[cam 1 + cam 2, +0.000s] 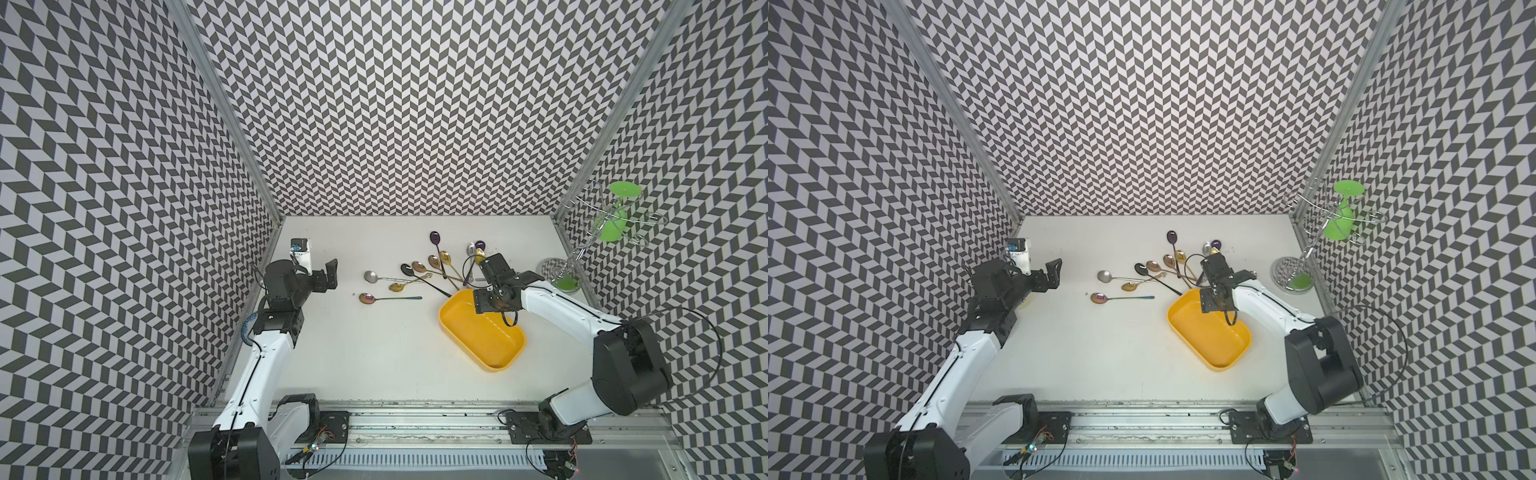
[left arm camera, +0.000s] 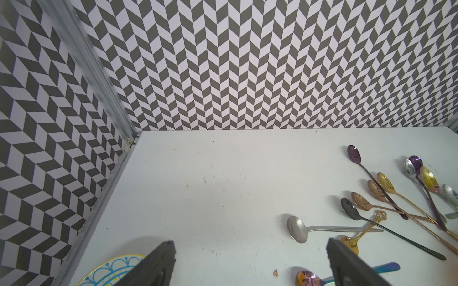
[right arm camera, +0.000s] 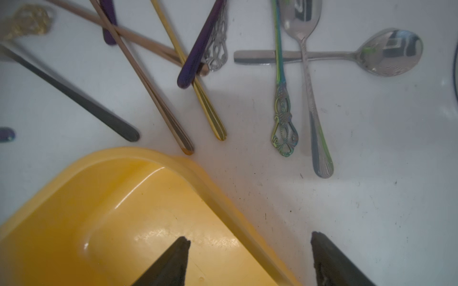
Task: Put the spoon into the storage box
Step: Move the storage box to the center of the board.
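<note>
As the right pincer (image 3: 249, 236) hung open, empty, over the storage box (image 3: 111, 173) rim, the silver spoon (image 3: 311, 106) lay just ahead, handle toward it.

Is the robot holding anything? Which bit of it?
Nothing is held. The left gripper is open and empty. The right gripper is open too, one finger inside the storage box and one outside, not clamped on its rim.

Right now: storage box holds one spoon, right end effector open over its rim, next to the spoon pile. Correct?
Wrong on one count: the storage box is empty, bare yellow floor in the right wrist view. The spoons all lie outside on the table. The rest stands: right end effector open over its rim, next to the pile.
</note>
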